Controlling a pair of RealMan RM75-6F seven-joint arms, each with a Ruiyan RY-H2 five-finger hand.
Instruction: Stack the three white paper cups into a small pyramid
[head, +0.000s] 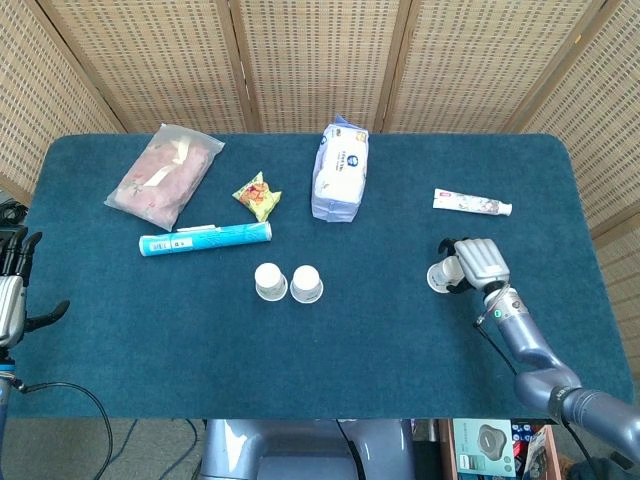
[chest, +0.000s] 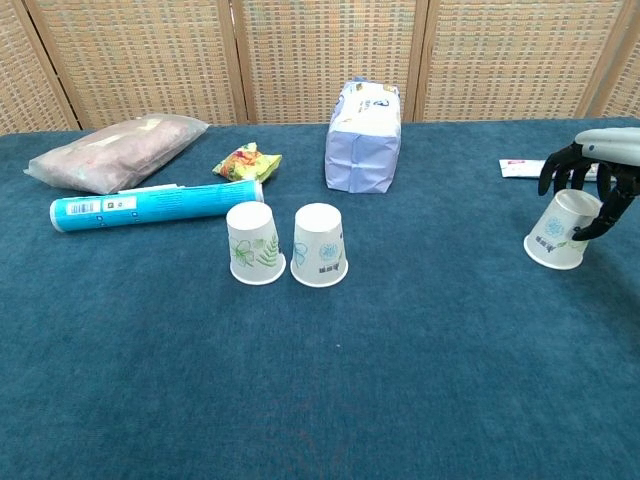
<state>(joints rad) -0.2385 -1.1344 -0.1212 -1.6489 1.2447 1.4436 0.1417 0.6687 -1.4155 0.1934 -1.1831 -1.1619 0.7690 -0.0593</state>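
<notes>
Table (head: 300, 360): we are seeing a dark blue cloth covering it.
Cups: two paper cups (head: 269, 281) (head: 306, 284) are standing upside down side by side; a third cup (head: 441, 276) is standing at the right.
Far side: a pink bag (head: 165, 173), a snack packet (head: 257, 195), a blue tube (head: 205, 239), a tissue pack (head: 340, 172) and a toothpaste tube (head: 472, 203) are lying there.

**Even, soft light; sharp frames**

Both views are bright and evenly lit, with diffuse light from above. Shadows are faint and short, hugging the bases of the paper cups (chest: 319, 246) on the blue tablecloth (head: 350, 340). The plastic bag (head: 165, 174) shows mild sheen, no harsh glare. Focus is crisp throughout. The head view shows slight bowing at the table edges.
</notes>
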